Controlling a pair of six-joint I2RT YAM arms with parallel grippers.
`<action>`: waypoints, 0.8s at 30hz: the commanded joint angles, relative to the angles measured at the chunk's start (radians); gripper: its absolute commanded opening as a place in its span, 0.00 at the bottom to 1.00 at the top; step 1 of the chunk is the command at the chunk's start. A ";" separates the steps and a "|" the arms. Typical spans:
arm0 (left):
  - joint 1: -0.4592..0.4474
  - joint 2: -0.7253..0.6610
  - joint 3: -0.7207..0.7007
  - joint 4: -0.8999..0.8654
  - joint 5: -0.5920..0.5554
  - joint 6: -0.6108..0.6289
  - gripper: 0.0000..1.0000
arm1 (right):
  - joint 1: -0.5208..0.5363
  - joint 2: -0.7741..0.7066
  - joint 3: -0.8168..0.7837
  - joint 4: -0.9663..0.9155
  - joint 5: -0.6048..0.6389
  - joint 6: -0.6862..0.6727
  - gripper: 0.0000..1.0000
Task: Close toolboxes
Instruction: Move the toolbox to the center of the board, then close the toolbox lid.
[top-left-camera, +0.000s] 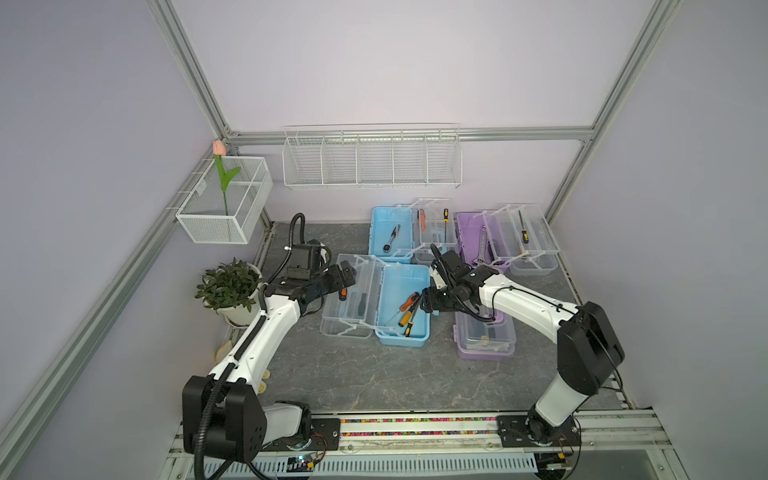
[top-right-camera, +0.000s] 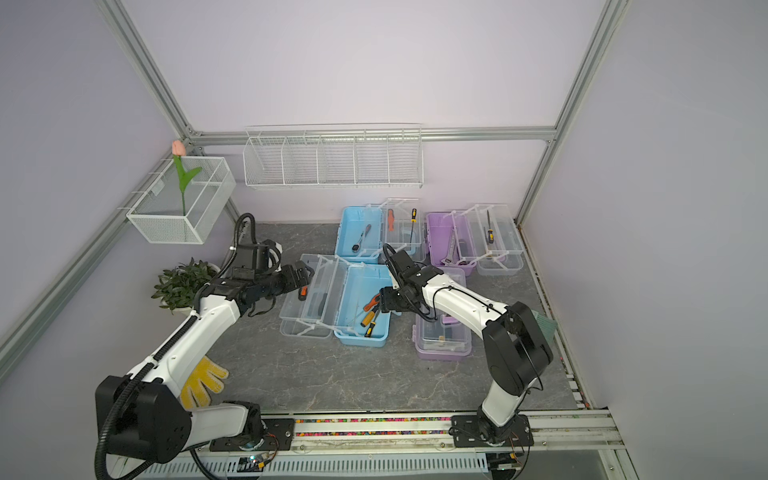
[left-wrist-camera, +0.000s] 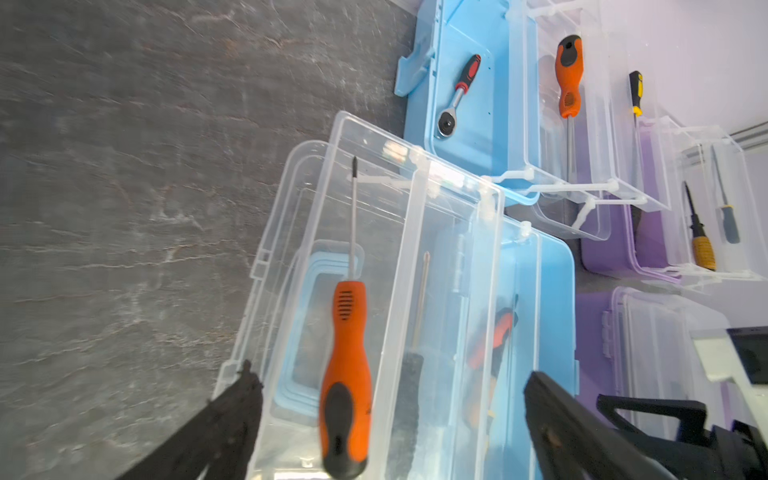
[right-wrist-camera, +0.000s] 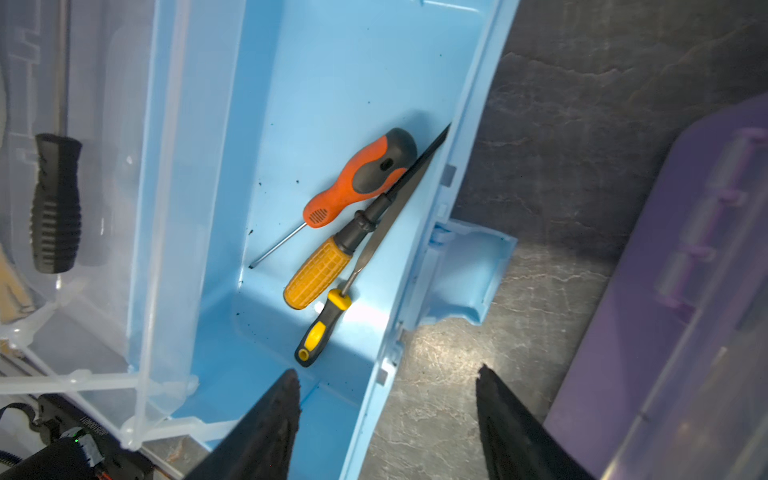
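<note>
while near blue toolbox lies open — left tool, right tool spread

A long white wire basket with five compartments hung on the back wall. A smaller white mesh basket on the left wall held an upright artificial tulip with a pink bloom. Below it a leafy green plant in a white pot stood at the left edge of the grey marbled surface, and in a top view a yellow glove lay flat near the front left corner.
</note>
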 joint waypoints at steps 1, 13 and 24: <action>0.037 -0.038 0.044 -0.085 -0.122 0.051 0.99 | -0.013 0.025 0.006 0.004 0.033 0.018 0.68; 0.327 -0.049 -0.141 -0.001 0.001 -0.057 0.67 | -0.025 0.099 0.051 0.022 0.013 -0.016 0.58; 0.314 0.064 -0.369 0.309 0.280 -0.211 0.56 | -0.034 0.119 0.058 0.048 -0.004 -0.020 0.57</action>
